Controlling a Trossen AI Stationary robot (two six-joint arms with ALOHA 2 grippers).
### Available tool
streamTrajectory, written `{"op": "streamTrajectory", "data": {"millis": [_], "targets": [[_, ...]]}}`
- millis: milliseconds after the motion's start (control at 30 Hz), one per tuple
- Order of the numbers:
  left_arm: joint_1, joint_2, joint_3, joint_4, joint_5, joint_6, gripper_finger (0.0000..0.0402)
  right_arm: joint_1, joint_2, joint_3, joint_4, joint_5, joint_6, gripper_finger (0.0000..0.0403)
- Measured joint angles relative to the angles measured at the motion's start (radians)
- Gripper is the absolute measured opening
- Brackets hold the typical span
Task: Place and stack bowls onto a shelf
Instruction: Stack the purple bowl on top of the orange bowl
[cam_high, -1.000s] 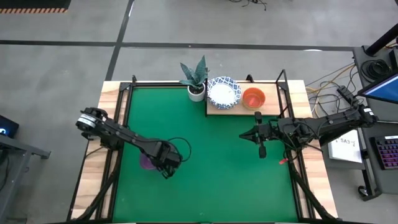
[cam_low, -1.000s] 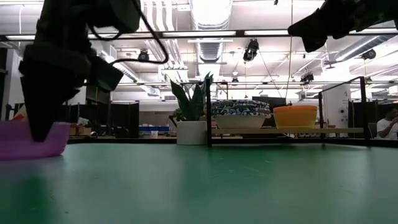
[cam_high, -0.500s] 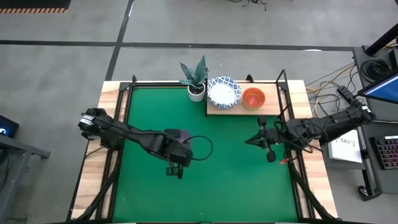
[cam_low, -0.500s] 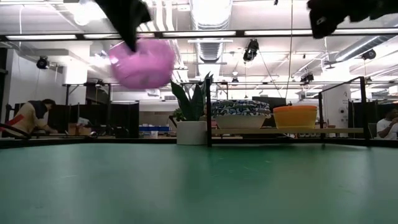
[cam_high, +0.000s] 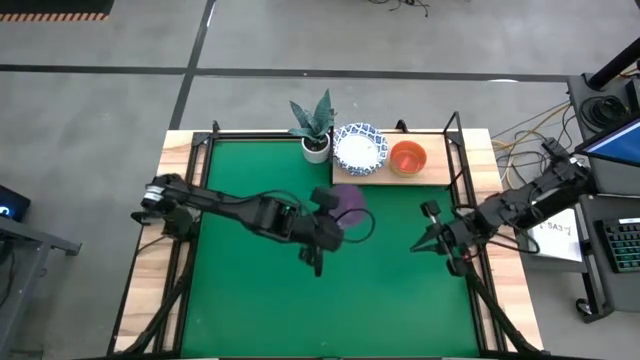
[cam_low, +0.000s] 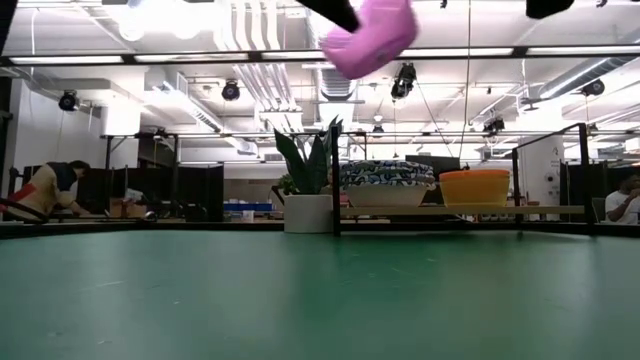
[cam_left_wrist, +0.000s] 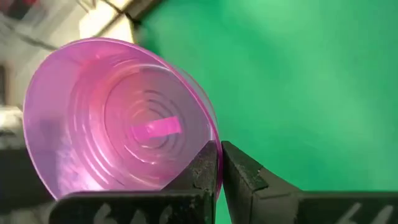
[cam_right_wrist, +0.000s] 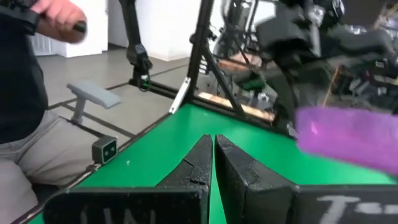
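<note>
From overhead I have the left gripper (cam_high: 335, 210) out over the middle of the green mat (cam_high: 250, 290), clamped on the rim of the purple bowl (cam_high: 349, 201). My left wrist camera confirms it: both fingers (cam_left_wrist: 208, 171) are pinched tight on the bowl's edge, with the bowl's ribbed inside facing the lens. At table height the purple bowl (cam_low: 371, 37) hangs well clear of the mat, high in the picture and tilted. It sits short of the shelf (cam_high: 400, 176), which runs along the far edge of the mat, right of centre. On the shelf I count a white bowl with a blue patterned rim (cam_high: 358, 148) and, just beside it, an orange-red bowl (cam_high: 407, 157); the low camera shows the patterned one as a stack, though I cannot tell how many. A small potted plant (cam_high: 314, 125) stands off the shelf's left end. The right gripper (cam_high: 425, 240) is near the mat's right edge, apart from the shelf, its fingers (cam_right_wrist: 202, 165) pressed together on nothing. A person (cam_right_wrist: 25, 106) shows beyond the table in the right wrist camera.
</note>
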Motion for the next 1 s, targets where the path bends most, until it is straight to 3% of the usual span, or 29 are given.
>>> {"op": "streamTrajectory", "data": {"millis": [200, 367, 467, 733, 1000], "targets": [[0.091, 0.053, -0.003, 0.235, 0.01, 0.203, 0.0, 0.031, -0.009, 0.0, 0.014, 0.001, -0.045, 0.0009], [0.174, 0.104, -0.002, 0.384, 0.113, 0.298, 0.0, 0.032, -0.011, 0.0, 0.014, 0.001, -0.048, 0.0009], [0.224, 0.139, -0.003, 0.432, 0.122, 0.344, 0.0, 0.032, -0.01, 0.0, 0.014, 0.001, -0.067, 0.0009], [0.338, 0.218, 0.003, 0.629, 0.157, 0.357, 0.0, 0.032, -0.01, 0.0, 0.014, 0.001, -0.078, 0.0009], [0.371, 0.285, 0.003, 0.831, 0.168, 0.357, 0.0, 0.031, -0.01, 0.0, 0.012, 0.001, -0.087, 0.0009]]}}
